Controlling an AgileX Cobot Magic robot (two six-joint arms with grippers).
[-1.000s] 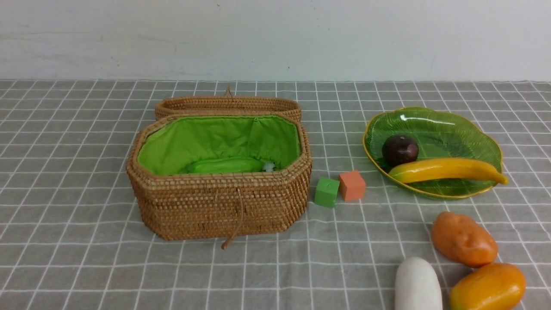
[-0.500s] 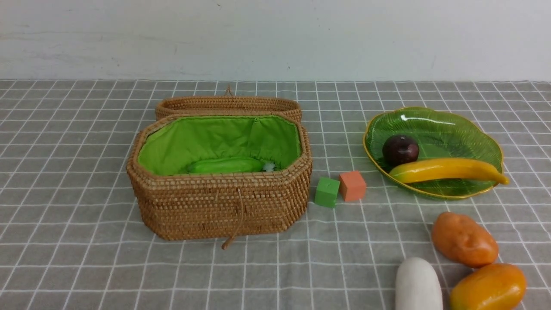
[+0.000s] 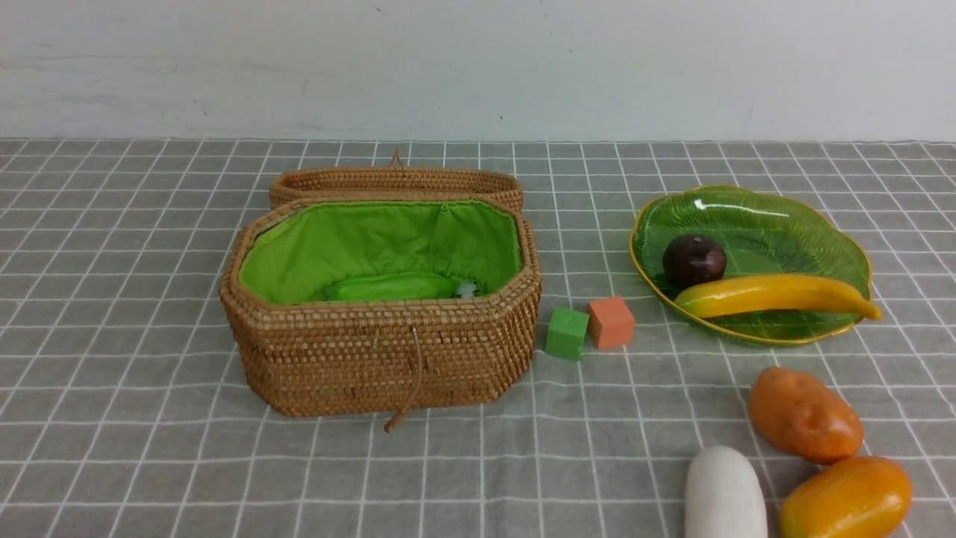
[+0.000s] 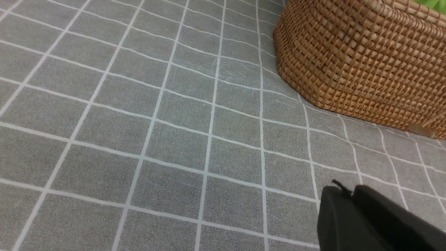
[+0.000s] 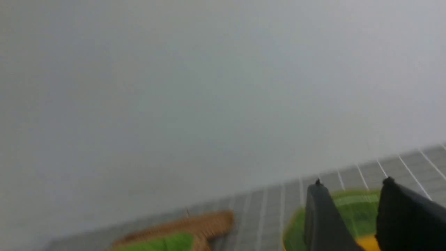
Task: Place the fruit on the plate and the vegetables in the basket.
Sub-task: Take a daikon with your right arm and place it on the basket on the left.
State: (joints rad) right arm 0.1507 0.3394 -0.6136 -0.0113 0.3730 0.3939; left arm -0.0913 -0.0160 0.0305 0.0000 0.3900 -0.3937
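In the front view the wicker basket [image 3: 381, 351] stands open at the middle, with a light green pod [image 3: 392, 286] lying on its green lining. The green glass plate [image 3: 784, 232] at the right holds the dark plum [image 3: 694, 259] and the banana [image 3: 777, 294]. The potato [image 3: 804, 415], the white radish [image 3: 724, 493] and the orange-yellow oval piece [image 3: 848, 499] lie on the cloth near the front right. Neither arm shows in the front view. My left gripper [image 4: 348, 190] is shut and empty over the cloth beside the basket [image 4: 366, 59]. My right gripper [image 5: 352, 182] is open and empty, with the plate [image 5: 355, 209] blurred beyond it.
A green cube [image 3: 566, 333] and an orange cube [image 3: 611, 322] sit between the basket and the plate. The basket's lid [image 3: 396, 181] lies folded back behind it, and a cord loop [image 3: 403, 407] hangs down its front. A grey checked cloth covers the table, with a pale wall behind.
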